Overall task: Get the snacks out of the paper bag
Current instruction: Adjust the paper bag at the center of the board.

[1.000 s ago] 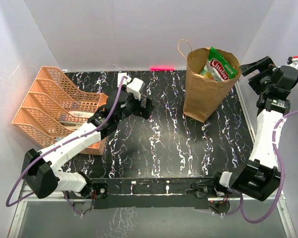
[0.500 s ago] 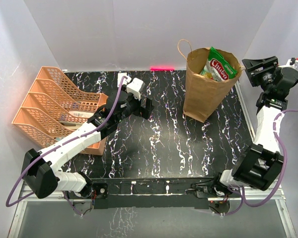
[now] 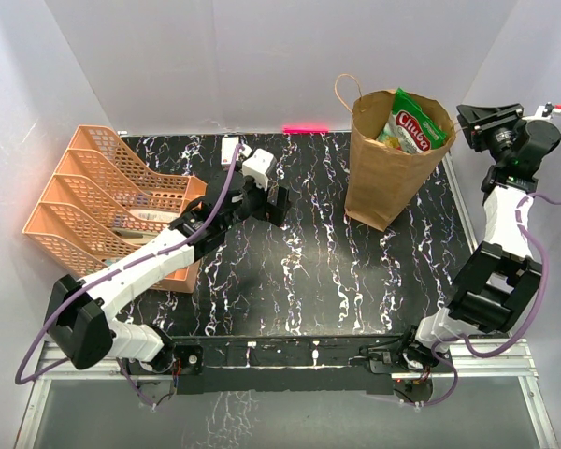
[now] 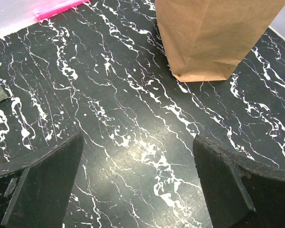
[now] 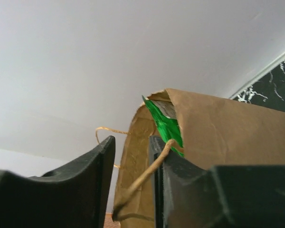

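chip bag (image 3: pixel 416 126): light, slick, crinkly; pinch top edge above paper bag (image 3: pixel 381 182) rim | left hand (image 4: pixel 137 183): spread, empty | right hand (image 5: pixel 132 145): narrowly parted, empty

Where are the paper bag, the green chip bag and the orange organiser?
paper bag (image 3: pixel 379 178): overhead view, its brown front wall.
green chip bag (image 3: pixel 413 126): overhead view, its red logo.
orange organiser (image 3: pixel 103 173): overhead view, a mesh divider.

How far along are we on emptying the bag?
Nothing looks done: no snack lies on the table, and the green chip bag pokes from the upright paper bag. In hand: the right gripper is at the bag's rim, jaws apart, holding nothing; the left gripper hangs open over the table. Left: every snack.
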Controlling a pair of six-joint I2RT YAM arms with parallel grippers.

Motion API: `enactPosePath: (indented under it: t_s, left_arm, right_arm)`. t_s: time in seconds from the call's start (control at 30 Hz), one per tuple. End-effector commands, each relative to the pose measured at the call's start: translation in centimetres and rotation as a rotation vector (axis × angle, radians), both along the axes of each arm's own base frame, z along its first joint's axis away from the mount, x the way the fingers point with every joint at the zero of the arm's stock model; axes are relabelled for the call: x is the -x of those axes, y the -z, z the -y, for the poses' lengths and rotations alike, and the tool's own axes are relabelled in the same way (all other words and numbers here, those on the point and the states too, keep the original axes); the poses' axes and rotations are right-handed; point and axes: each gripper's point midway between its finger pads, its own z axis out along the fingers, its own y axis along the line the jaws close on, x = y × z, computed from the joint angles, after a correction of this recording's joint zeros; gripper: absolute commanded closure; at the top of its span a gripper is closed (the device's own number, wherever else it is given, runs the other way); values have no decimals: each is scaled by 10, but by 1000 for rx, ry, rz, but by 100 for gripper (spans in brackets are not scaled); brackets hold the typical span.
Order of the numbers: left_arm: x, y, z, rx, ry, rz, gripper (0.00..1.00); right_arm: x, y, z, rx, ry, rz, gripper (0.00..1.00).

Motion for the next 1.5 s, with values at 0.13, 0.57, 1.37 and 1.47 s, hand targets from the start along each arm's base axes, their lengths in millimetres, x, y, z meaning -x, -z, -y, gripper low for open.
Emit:
enactPosePath:
  t_s: [0.13,0.57,1.37,1.47]
  left_arm:
    - [-2,-16,4,21,2,27,2]
    - [-5,-11,5,11,-2,18,2]
    - [-4,-7,9,16,10,-7,2]
    - [-3,-7,9,15,9,-8,1]
  right_arm:
    - [6,-77,-19,166,-33,149,80]
    - [41,-127,-38,314,-53,165,92]
    - [64,-102,-95,472,-402,68,92]
    - [68,-85,-124,487,-488,31,92]
